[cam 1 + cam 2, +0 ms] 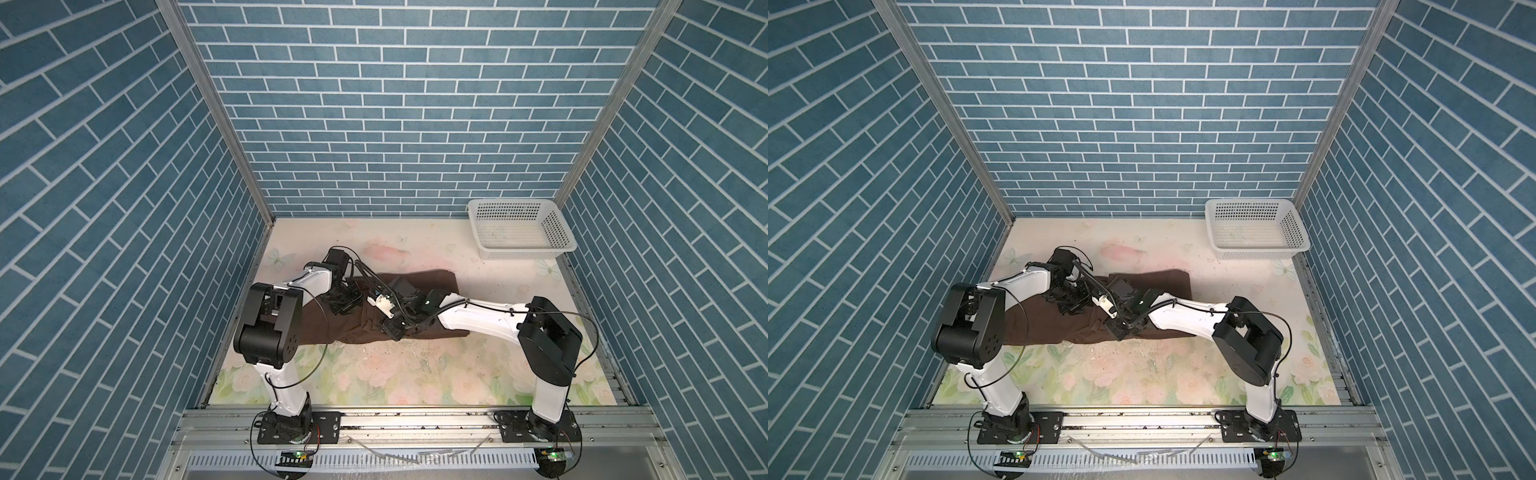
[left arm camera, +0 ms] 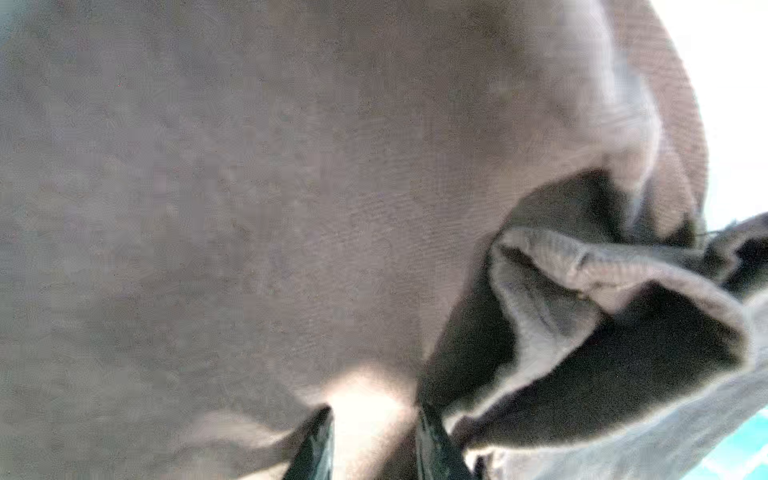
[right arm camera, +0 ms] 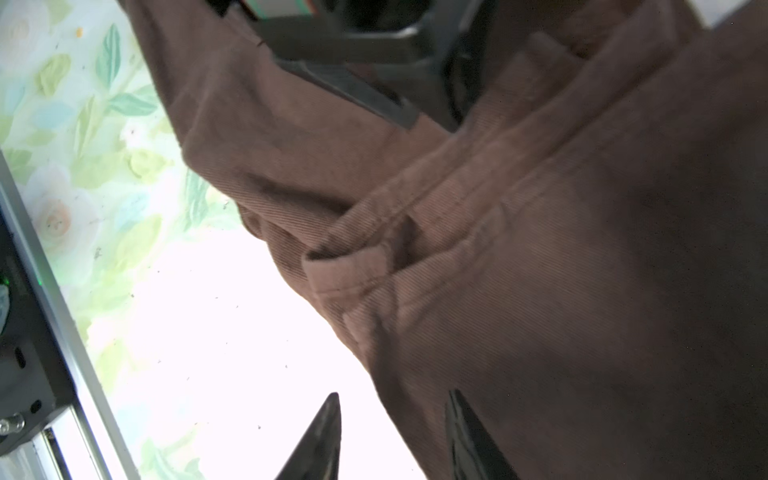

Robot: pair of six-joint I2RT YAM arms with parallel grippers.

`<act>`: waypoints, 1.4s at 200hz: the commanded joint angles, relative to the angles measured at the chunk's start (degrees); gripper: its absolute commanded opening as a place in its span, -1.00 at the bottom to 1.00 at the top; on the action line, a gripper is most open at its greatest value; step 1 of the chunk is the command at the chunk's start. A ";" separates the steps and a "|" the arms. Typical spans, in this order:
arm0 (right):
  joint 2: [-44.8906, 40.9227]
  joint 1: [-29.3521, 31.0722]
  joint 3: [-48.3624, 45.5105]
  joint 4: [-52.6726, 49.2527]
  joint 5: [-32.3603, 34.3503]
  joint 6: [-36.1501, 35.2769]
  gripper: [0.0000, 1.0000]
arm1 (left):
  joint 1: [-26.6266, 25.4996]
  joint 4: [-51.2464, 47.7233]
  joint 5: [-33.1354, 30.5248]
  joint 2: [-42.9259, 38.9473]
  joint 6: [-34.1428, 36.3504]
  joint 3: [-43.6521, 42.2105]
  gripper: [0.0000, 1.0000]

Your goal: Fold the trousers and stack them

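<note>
Although bunched into folds at the middle of their near edge, the trousers (image 1: 436,282) (image 1: 1167,282) lie mostly flat as a long dark-brown band. They run left to right across the middle of the counter (image 1: 395,374). In both top views their left end passes under the left arm's elbow and their right end under the right arm's forearm. The left pincer (image 1: 347,305) sits low on the cloth just left of the bunched part. In the left wrist view its 2 dark fingertips (image 2: 318,440) stand spread apart, with a bright patch in the gap and rumpled brown fabric all around. Nothing that I can make out is clamped between them. The right pincer (image 1: 392,328) is in the air above the near edge of the bunch, just right of the left one. Its 2 fingertips (image 3: 326,432) are spread as well, 1 over bare counter and 1 over the cloth, and the fabric's edge runs between them unpinched. A stitched band with a small loop (image 3: 353,266) lies just beyond them. A white perforated basket (image 1: 555,230) stands in the far right corner, well apart from the trousers. Blue brick-pattern walls (image 1: 395,124) close the counter in on 3 sides.
</note>
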 commanded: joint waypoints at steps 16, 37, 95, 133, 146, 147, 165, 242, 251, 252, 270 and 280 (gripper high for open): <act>-14.73 -12.80 -10.75 10.24 1.17 13.76 -0.13 | 0.41 -7.65 -8.44 -6.46 1.86 3.16 -0.25; -20.50 -23.25 -17.30 11.61 -0.68 20.06 -0.15 | -0.06 -9.20 -10.02 -10.59 1.65 4.35 -0.25; -21.73 -40.27 -28.86 12.15 -11.15 30.25 -0.18 | -5.95 -7.52 -6.62 -9.03 0.89 6.49 -0.27; -16.84 -40.95 -33.23 18.85 -16.53 34.65 -0.25 | -7.61 -1.24 -3.42 -6.19 -2.90 2.32 -0.28; -15.96 -41.10 -34.41 22.10 -17.31 36.06 -0.25 | -8.28 -0.04 -2.72 -4.87 -3.62 1.49 -0.29; -15.87 -41.12 -34.42 22.29 -17.36 36.15 -0.25 | -8.28 0.03 -2.65 -4.76 -3.67 1.47 -0.29; -13.70 -41.20 -34.83 25.26 -18.29 37.35 -0.25 | -8.90 0.90 -2.18 -2.98 -3.90 0.85 -0.30; -6.18 -41.40 -37.55 36.74 -18.88 43.97 -0.33 | -8.75 -0.71 -3.42 1.29 -3.71 0.21 -0.34; -6.47 -41.57 -38.13 37.57 -18.78 44.27 -0.23 | -8.72 -1.25 -3.53 1.50 -3.67 0.54 -0.35; -6.56 -41.57 -38.21 37.63 -18.76 44.30 -0.21 | -8.73 -1.32 -3.53 1.50 -3.65 0.59 -0.35; -8.63 -41.83 -38.90 36.91 -17.68 43.96 -0.06 | -8.69 -1.69 -3.90 1.50 -3.64 1.34 -0.36; -10.58 -41.83 -38.21 33.95 -16.45 42.74 -0.01 | -8.69 -1.83 -3.97 1.58 -3.58 1.74 -0.36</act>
